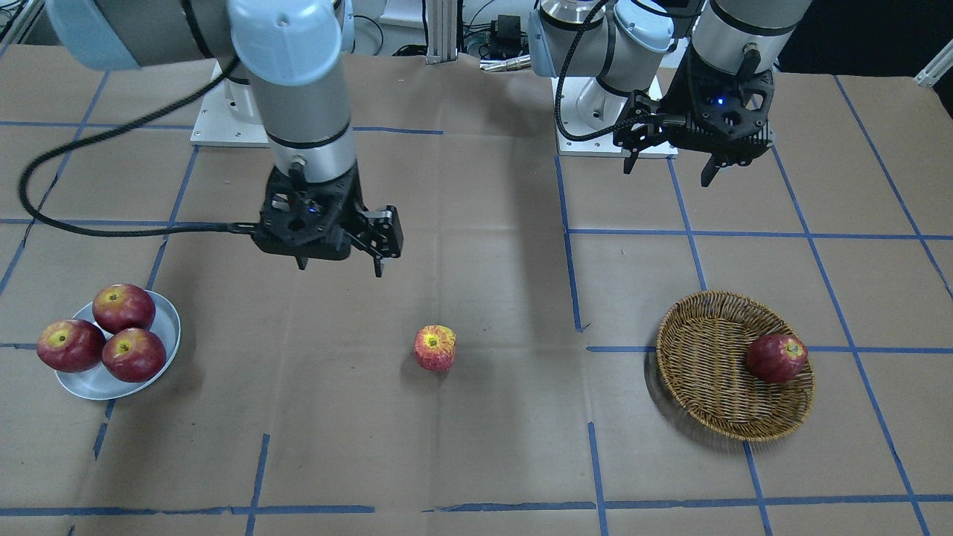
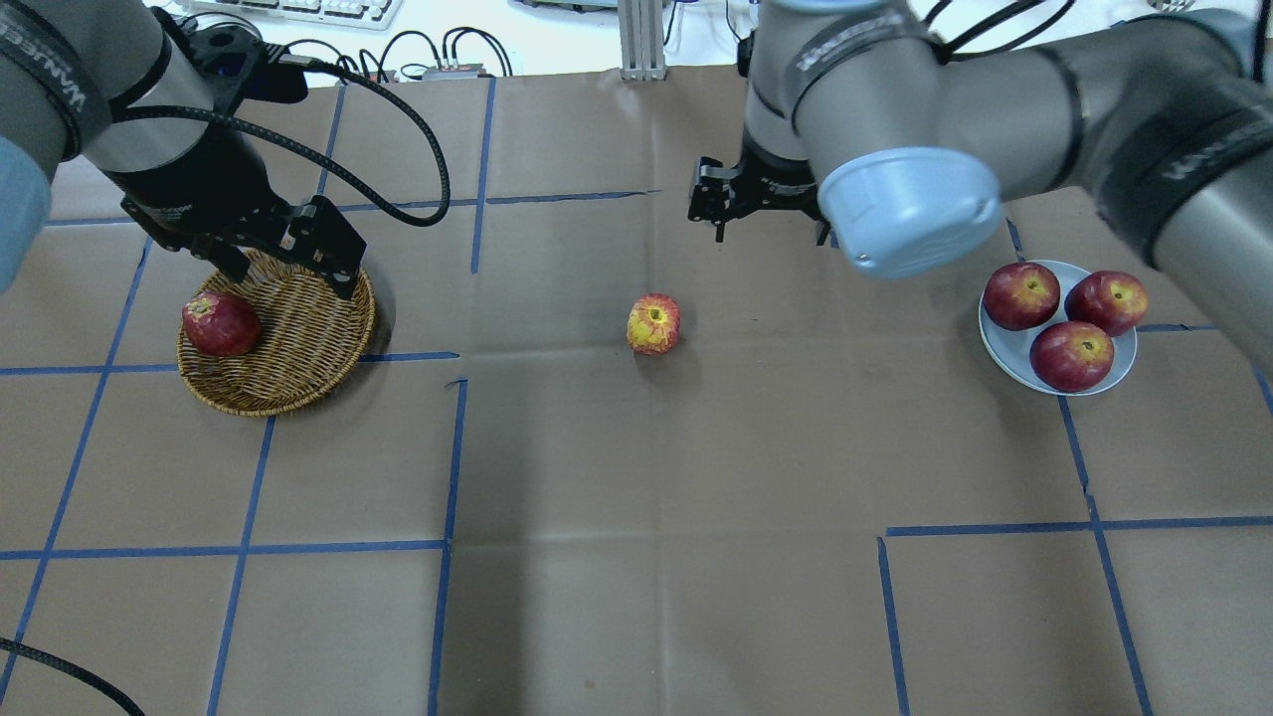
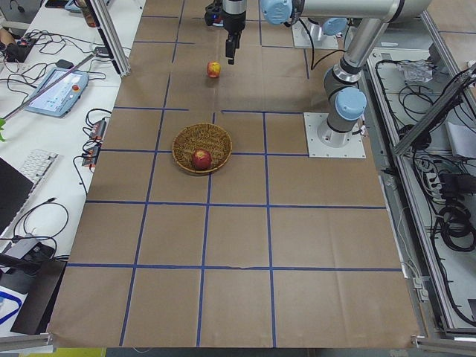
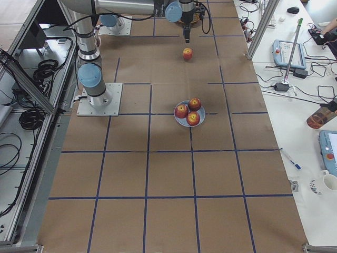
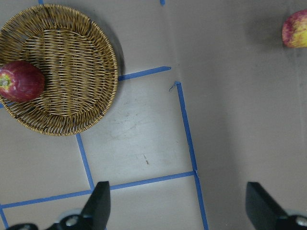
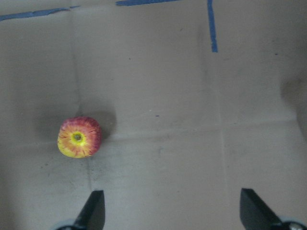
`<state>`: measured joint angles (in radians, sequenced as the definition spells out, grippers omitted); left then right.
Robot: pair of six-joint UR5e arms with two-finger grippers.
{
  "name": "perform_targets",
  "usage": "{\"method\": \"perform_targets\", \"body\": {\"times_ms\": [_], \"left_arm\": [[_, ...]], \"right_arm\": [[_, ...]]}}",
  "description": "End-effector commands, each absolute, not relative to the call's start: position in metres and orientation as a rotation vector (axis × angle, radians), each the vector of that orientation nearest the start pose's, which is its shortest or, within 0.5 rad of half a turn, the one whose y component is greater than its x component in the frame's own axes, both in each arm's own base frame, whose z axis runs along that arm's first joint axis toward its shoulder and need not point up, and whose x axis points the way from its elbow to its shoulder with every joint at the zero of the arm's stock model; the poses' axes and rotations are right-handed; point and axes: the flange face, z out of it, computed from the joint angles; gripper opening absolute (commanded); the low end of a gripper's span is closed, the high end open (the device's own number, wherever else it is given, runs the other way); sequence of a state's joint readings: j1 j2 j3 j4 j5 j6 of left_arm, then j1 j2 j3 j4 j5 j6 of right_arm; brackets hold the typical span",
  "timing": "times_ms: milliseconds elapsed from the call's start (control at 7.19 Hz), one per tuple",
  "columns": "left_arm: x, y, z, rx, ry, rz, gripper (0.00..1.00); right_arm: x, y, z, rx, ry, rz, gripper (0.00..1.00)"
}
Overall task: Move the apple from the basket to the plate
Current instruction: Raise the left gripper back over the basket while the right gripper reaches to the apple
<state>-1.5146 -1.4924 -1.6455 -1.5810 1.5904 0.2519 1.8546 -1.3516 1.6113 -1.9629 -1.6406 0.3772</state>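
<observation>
Streaky matte skin on a firm, rounded body is suggesting that the apple [image 1: 435, 348] is light and rigid but liable to roll or slip, so pinching across its widest girth from above is looking soundest. It is sitting stem-up on the paper-covered table [image 1: 506, 447], roughly between the basket [image 1: 700, 372] and the plate [image 1: 167, 320] and well apart from both. The right gripper [image 1: 340, 266] is hovering near it, spread and empty. The left gripper [image 1: 668, 173] is hanging by the basket, likewise spread and empty. Three dark red apples [image 1: 123, 307] are covering most of the plate, so free room there is proving hard to judge.
</observation>
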Motion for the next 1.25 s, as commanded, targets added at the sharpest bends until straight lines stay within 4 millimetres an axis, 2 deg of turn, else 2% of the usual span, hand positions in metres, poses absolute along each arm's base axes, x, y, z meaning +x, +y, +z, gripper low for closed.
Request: {"method": "perform_targets", "body": {"times_ms": [0, 417, 557, 835, 974, 1113], "left_arm": [[-0.106, -0.48, 0.478, 0.28, 3.115, -0.001, 0.99], [-0.108, -0.474, 0.47, 0.292, 3.114, 0.02, 0.99], [-0.108, -0.474, 0.469, 0.3, 3.115, 0.022, 0.99], [-0.109, -0.473, 0.469, 0.302, 3.115, 0.022, 0.99], [-0.109, -0.473, 0.469, 0.314, 3.114, 0.022, 0.99], [-0.109, -0.473, 0.468, 0.316, 3.114, 0.025, 0.99]], "right_arm": [[0.348, -0.535, 0.322, 0.179, 3.166, -0.316, 1.0], [0.378, -0.55, 0.233, 0.18, 3.16, -0.328, 1.0], [0.379, -0.551, 0.217, 0.176, 3.171, -0.3, 1.0], [0.374, -0.538, 0.193, 0.166, 3.197, -0.224, 1.0], [0.372, -0.535, 0.187, 0.161, 3.201, -0.217, 1.0], [0.373, -0.537, 0.191, 0.167, 3.194, -0.232, 0.89]]}}
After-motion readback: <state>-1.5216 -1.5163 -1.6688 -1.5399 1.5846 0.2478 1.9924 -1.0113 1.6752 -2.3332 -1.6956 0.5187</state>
